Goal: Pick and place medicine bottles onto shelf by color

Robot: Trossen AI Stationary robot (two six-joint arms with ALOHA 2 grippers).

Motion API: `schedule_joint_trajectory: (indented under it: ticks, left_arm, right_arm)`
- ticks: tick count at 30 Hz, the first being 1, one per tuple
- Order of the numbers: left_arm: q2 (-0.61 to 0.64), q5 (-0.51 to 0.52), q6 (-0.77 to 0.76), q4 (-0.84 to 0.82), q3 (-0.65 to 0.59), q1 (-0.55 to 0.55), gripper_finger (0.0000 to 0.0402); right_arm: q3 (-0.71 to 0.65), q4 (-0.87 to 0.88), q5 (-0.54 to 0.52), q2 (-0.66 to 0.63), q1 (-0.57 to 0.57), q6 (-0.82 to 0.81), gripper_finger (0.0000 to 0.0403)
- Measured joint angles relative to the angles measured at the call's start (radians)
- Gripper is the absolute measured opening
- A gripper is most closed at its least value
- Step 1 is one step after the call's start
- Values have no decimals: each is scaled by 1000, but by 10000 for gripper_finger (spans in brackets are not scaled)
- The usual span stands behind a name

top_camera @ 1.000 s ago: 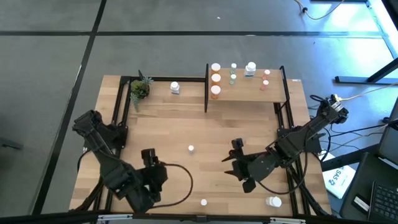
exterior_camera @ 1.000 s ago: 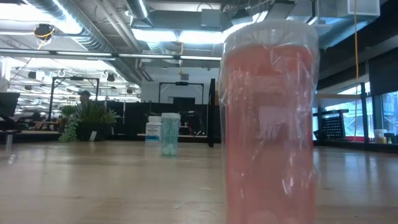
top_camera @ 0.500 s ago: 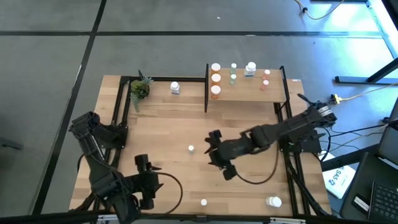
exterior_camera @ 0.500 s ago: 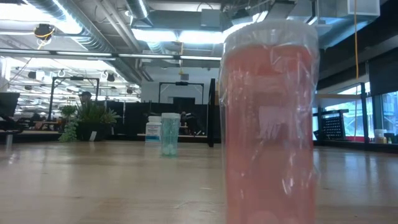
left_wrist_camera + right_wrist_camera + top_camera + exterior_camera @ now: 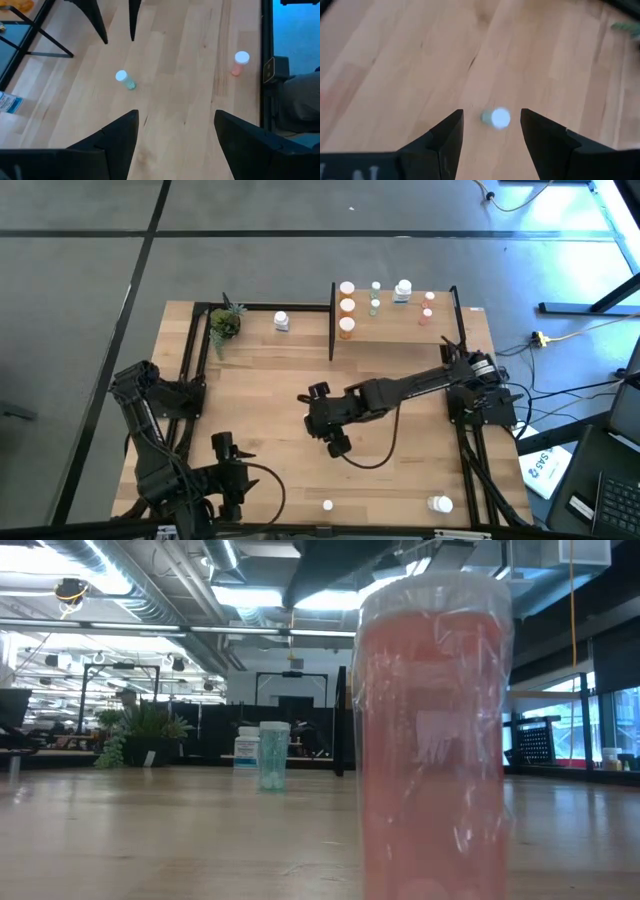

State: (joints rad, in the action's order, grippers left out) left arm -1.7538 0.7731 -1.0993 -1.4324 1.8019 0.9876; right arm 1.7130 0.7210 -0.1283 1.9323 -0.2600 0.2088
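Hovering right end effector (image 5: 490,131) over mid-surface (image 5: 270,380), fingers spread, empty, straddling a tiny green bottle (image 5: 496,118) with white cap, standing upright. Parking left end effector (image 5: 172,132) at near-left edge, spread, empty. Showing orange, green, white, pink bottles grouped on shelf (image 5: 395,330); pinkish one (image 5: 435,740) looming in low view.

Orange, green, white and pink medicine bottles (image 5: 346,305) are standing upright on the raised light-wood shelf (image 5: 395,332); a green bottle (image 5: 124,79) is standing mid-table, while pink (image 5: 432,740) and white (image 5: 439,503) ones are sitting near the front edge.
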Motion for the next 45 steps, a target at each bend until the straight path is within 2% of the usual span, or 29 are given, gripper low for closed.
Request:
schedule_joint_trajectory:
  ticks: [7,12,23,36,45]
  left_arm:
    - [0,1,0,0,0,1,254]
    - [0,1,6,0,0,-1,254]
    - [0,26,9,-2,0,-1,254]
    - [0,27,-28,-5,0,-10,254]
    - [0,27,-44,-19,0,-20,254]
  right_arm:
    - [17,88,8,16,1,84,200]
    - [16,78,86,36,8,88,200]
    - [16,10,47,111,38,89,200]
    - [14,-32,80,168,112,87,200]
    - [14,-38,189,170,131,64,200]
